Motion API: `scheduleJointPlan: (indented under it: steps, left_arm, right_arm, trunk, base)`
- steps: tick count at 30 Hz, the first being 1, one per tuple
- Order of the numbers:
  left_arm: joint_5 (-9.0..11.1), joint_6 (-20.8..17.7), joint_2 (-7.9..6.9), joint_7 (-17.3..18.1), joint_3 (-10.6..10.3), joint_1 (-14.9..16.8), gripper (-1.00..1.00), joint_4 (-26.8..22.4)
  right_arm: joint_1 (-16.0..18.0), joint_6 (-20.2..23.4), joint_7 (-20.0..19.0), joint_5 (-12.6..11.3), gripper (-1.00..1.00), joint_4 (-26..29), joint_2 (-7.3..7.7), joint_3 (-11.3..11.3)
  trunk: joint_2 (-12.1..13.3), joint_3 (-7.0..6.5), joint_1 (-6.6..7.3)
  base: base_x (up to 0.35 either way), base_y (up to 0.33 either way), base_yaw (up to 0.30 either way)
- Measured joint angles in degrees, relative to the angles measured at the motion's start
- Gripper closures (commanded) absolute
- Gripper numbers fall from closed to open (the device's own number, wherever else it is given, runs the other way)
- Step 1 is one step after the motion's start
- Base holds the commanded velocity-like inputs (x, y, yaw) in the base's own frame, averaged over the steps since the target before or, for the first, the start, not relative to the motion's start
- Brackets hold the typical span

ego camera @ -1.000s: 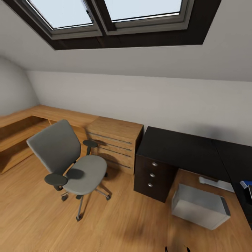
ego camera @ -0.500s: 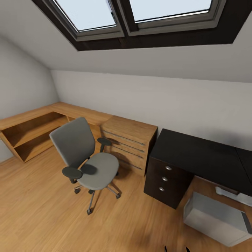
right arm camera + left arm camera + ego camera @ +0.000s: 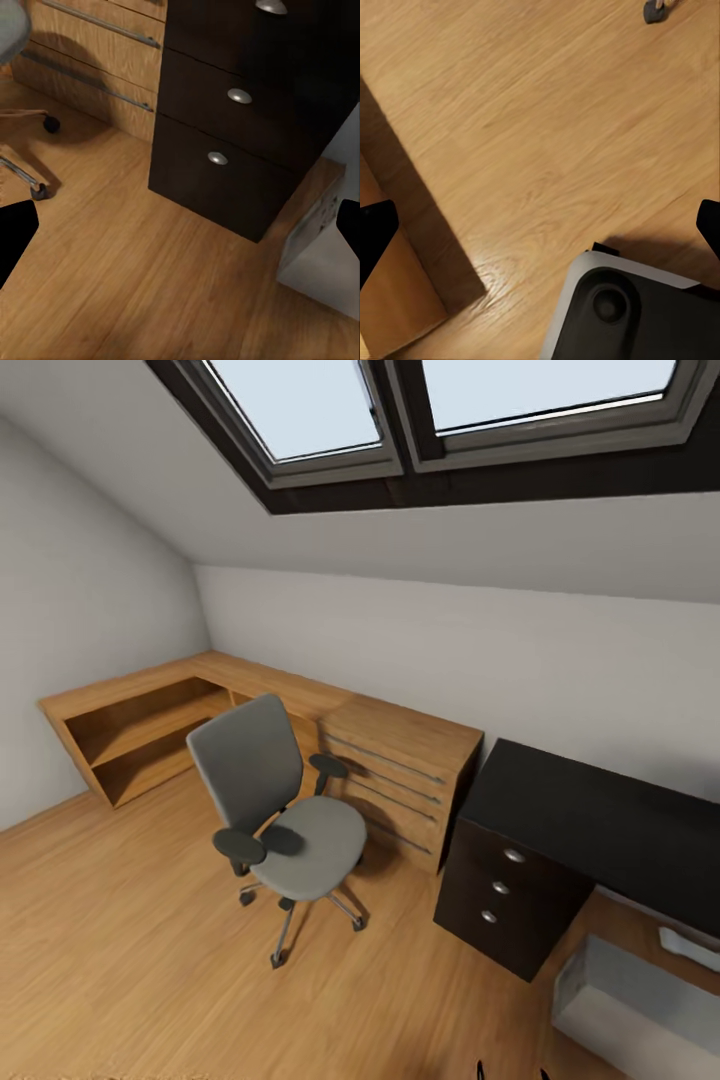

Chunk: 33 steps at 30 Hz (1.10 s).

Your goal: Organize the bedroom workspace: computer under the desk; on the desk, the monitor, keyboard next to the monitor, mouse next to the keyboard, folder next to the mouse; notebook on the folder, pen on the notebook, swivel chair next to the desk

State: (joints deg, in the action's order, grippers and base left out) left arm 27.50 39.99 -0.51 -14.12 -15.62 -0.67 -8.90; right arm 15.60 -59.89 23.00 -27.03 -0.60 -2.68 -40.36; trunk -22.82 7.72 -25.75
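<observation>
1. Grey upholstery marked the swivel chair [image 3: 280,815] in the head view. It stood on the light wood floor [image 3: 130,950] of the bedroom [image 3: 400,620], left of centre, its seat bare and its black armrests out to either side. Just behind it ran the oak dresser [image 3: 405,775] with its long drawer pulls, and the low oak shelves [image 3: 130,730] turned the far left corner. To the right stood the desk [image 3: 600,815], black-topped, with its black drawer unit [image 3: 505,890] and three round silver knobs; the chair was well apart from it. At the near right edge the light grey computer [image 3: 640,1015] sat on the floor under the desk top, cut off by the frame. A pale flat object [image 3: 690,947] lay at the far right edge, too cropped to identify. Overhead was the dark-framed skylight [image 3: 440,430] in the sloped ceiling.

2. In the left wrist view, the left gripper [image 3: 540,225] had its two dark fingertips at opposite edges of the picture, spread wide with nothing between them. Beyond them lay wood floor, a grey-rimmed black part of the robot's base [image 3: 630,307], and one chair caster [image 3: 654,10] far off.

3. In the right wrist view, the right gripper [image 3: 180,221] was likewise spread wide and empty. It looked at the drawer unit, with the dresser to one side, the computer's grey front with small ports to the other, and two chair legs ending in casters.
</observation>
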Motion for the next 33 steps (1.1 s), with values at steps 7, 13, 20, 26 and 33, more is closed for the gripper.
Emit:
scheduleJointPlan:
  steps: [7,13,20,26,33]
  left_arm:
    - [0.0,0.1,0.01,0.0,0.0,0.0,-1.0,0.0]
    - [0.0,0.1,-0.04,-0.1,0.0,0.0,-1.0,0.0]
    - [0.0,0.1,-0.03,-0.1,0.0,0.0,-1.0,0.0]
    - [0.0,0.1,-0.05,-0.1,0.1,0.0,-1.0,0.0]
    - [0.0,0.1,-0.07,-0.1,0.1,0.0,-1.0,0.0]
  right_arm:
    - [0.0,0.0,0.2,0.0,-1.0,0.0,-0.1,0.0]
    - [0.0,0.0,0.3,0.0,-1.0,0.0,-0.19,0.0]
    - [0.0,0.0,0.4,0.0,-1.0,0.0,-0.19,0.1]
    - [0.0,0.0,0.3,0.0,-1.0,0.0,-0.19,0.1]
    - [0.0,0.0,0.3,0.2,-1.0,-0.2,-0.19,0.0]
  trunk:
    - [0.0,-0.47,0.0]
    - [0.0,-0.87,0.0]
    - [0.0,-1.34,0.0]
    - [0.0,-1.73,0.02]
    - [0.0,-2.02,0.03]
  base:
    - [0.0,0.0,0.207]
    - [0.0,0.0,0.207]
    - [0.0,0.0,0.207]
    - [0.059,0.006,0.216]
    - [0.28,0.043,0.255]
